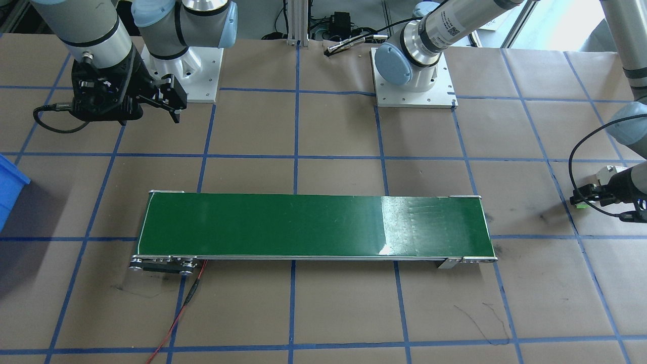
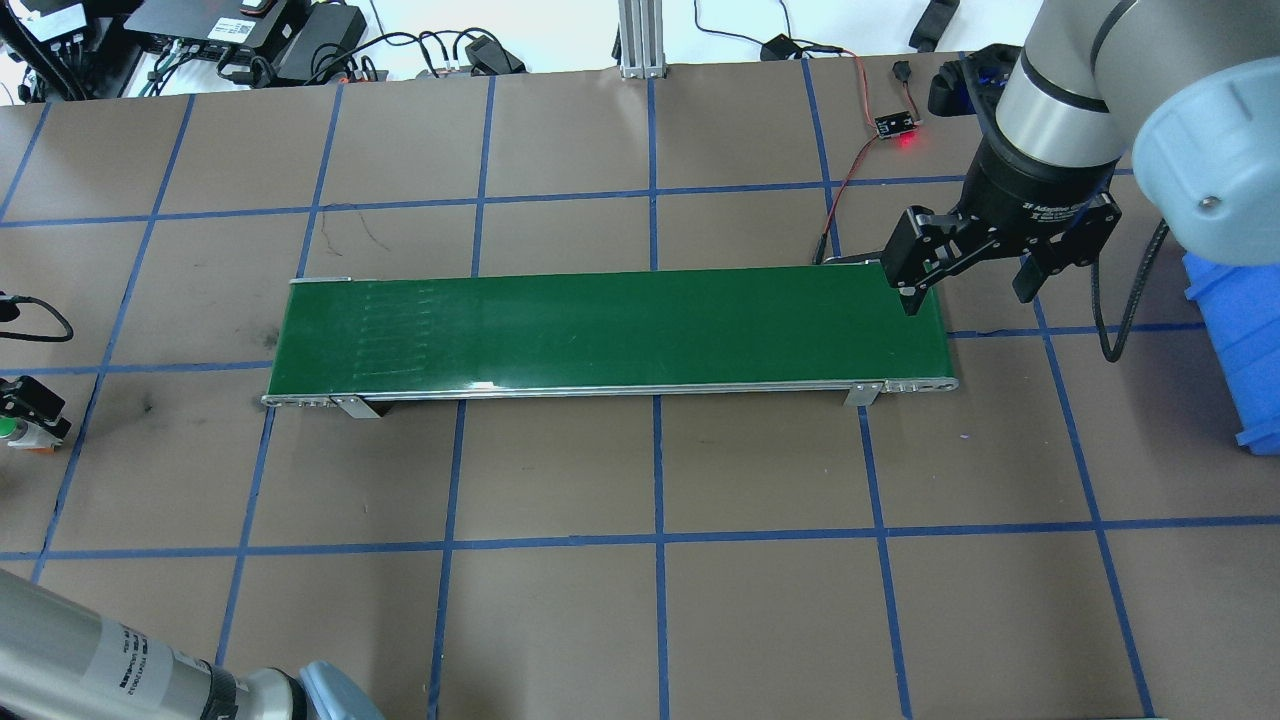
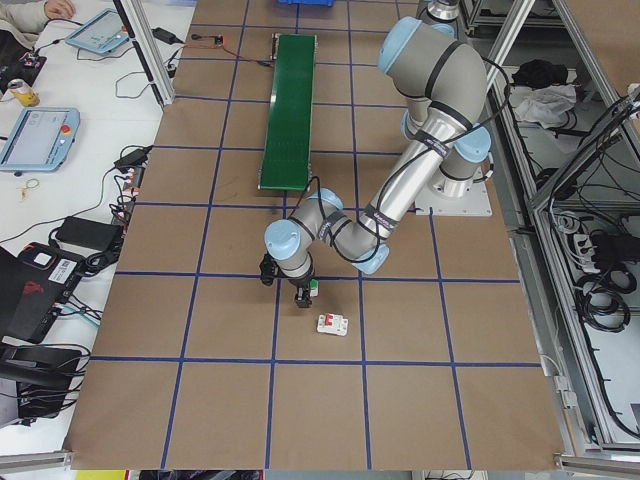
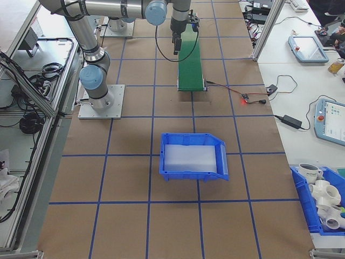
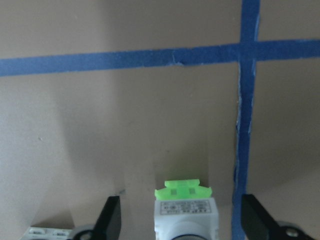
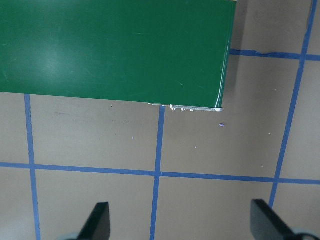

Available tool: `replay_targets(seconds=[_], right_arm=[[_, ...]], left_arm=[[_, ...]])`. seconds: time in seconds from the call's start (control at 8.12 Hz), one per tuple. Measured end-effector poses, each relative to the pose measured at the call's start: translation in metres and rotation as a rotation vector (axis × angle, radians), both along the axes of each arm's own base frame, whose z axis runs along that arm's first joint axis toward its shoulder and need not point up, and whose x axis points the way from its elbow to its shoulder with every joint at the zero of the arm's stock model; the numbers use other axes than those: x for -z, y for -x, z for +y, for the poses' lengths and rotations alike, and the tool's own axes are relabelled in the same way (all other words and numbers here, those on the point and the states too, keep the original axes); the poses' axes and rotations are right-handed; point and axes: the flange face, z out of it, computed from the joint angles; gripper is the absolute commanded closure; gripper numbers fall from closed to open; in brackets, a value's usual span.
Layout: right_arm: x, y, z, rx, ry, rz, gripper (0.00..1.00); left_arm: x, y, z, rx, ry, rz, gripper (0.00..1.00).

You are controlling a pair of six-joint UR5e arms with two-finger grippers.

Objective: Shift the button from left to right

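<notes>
The button (image 5: 184, 212), a white-grey body with a light green base, sits on the brown paper at the table's left end. Its green cap (image 2: 8, 430) shows at the overhead view's left edge. My left gripper (image 5: 184, 222) is open and straddles the button, with a gap on each side between it and the fingers (image 5: 111, 220). The left gripper (image 1: 589, 194) is low over the table. My right gripper (image 2: 968, 290) hangs open and holds nothing above the right end of the green conveyor belt (image 2: 610, 325). The right wrist view shows that belt end (image 6: 115, 50) below.
A white circuit breaker (image 3: 333, 324) lies just beside the left gripper. A blue bin (image 4: 193, 156) stands beyond the belt's right end. A small board with a red light (image 2: 897, 127) and its wires lie behind the belt. Blue tape lines grid the table.
</notes>
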Motion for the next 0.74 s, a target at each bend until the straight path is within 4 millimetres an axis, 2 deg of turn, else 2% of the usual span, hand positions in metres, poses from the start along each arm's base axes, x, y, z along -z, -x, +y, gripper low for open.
replay_targets(seconds=[0.12, 0.25, 0.62, 0.74], right_arm=[[0.000, 0.000, 0.000, 0.000, 0.000, -0.001, 0.00], [0.000, 0.000, 0.000, 0.000, 0.001, 0.000, 0.00], [0.000, 0.000, 0.000, 0.000, 0.001, -0.001, 0.00], [0.000, 0.000, 0.000, 0.000, 0.001, -0.001, 0.00]], left_arm=[[0.001, 0.000, 0.001, -0.006, -0.001, 0.000, 0.96], [0.000, 0.000, 0.001, -0.009, -0.001, -0.001, 1.00], [-0.012, 0.002, 0.003, -0.007, -0.001, -0.004, 1.00], [-0.023, 0.005, 0.003, -0.004, 0.001, -0.004, 1.00]])
